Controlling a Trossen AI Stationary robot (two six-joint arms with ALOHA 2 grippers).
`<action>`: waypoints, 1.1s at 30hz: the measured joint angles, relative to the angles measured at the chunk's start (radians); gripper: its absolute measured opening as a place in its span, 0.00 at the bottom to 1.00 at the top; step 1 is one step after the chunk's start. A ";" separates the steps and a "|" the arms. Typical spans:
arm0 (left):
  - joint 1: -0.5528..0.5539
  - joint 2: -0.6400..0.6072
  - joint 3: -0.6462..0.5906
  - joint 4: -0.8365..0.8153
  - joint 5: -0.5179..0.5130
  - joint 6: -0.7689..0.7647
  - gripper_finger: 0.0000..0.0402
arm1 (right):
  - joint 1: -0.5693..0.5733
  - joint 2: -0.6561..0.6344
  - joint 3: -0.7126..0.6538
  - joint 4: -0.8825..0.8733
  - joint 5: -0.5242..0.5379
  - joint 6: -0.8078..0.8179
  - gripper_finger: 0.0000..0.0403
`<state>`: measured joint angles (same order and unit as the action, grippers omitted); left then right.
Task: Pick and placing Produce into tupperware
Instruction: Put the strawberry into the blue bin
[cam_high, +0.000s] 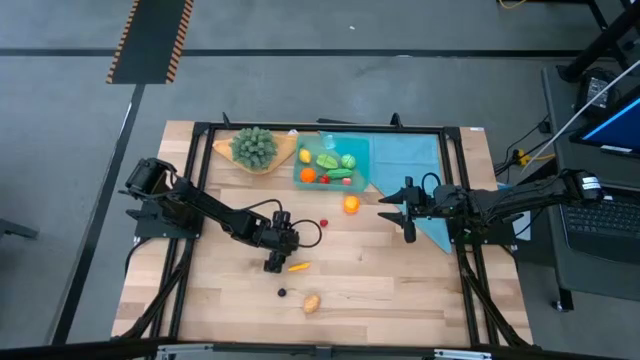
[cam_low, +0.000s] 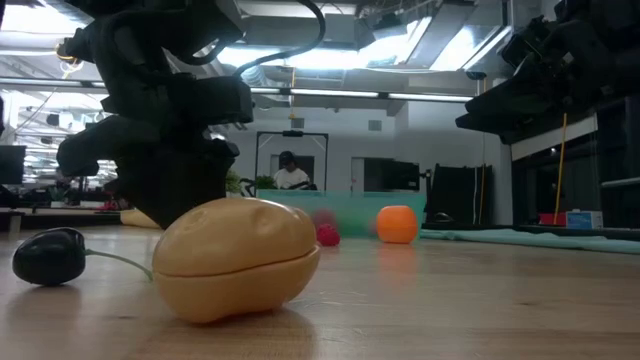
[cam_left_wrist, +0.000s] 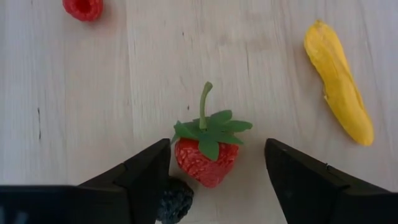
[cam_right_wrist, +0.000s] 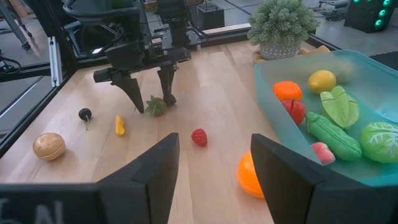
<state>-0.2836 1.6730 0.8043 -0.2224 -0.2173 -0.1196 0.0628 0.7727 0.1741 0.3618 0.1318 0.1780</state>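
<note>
My left gripper (cam_left_wrist: 217, 146) stands open, pointing steeply down at the table, one finger on either side of a red strawberry with green leaves (cam_left_wrist: 205, 158) that lies on the wood; neither finger touches it. A dark berry (cam_left_wrist: 176, 200) lies by one finger. A yellow-orange piece (cam_high: 298, 267), a raspberry (cam_high: 323, 223), an orange (cam_high: 351, 204), a tan potato (cam_high: 312, 303) and a small dark fruit (cam_high: 282, 293) lie loose on the table. The teal tupperware (cam_high: 303, 160) at the far side holds several produce pieces. My right gripper (cam_high: 405, 215) waits open above the table's right part. My left gripper has one finger (cam_left_wrist: 146, 177) right beside the dark berry; whether they touch, I cannot tell. It touches nothing else.
A bushy green plant (cam_high: 254, 146) on a tan wooden dish stands left of the tupperware. A flat teal cloth (cam_high: 410, 160) lies at the far right, under the right arm. Bare wood stretches along the near edge. A person sits in the room behind the table.
</note>
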 joint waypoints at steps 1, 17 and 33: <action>0.000 0.000 0.000 0.000 0.000 0.000 0.63 | 0.000 0.000 0.000 0.000 0.000 0.000 0.50; 0.000 0.000 0.000 0.022 -0.001 -0.011 0.55 | 0.000 0.000 0.000 0.000 0.000 0.001 0.50; 0.000 0.000 0.000 0.030 -0.001 -0.009 0.42 | 0.000 0.000 0.000 0.000 0.000 0.001 0.50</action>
<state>-0.2836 1.6730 0.8043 -0.1928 -0.2184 -0.1285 0.0628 0.7727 0.1741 0.3614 0.1318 0.1788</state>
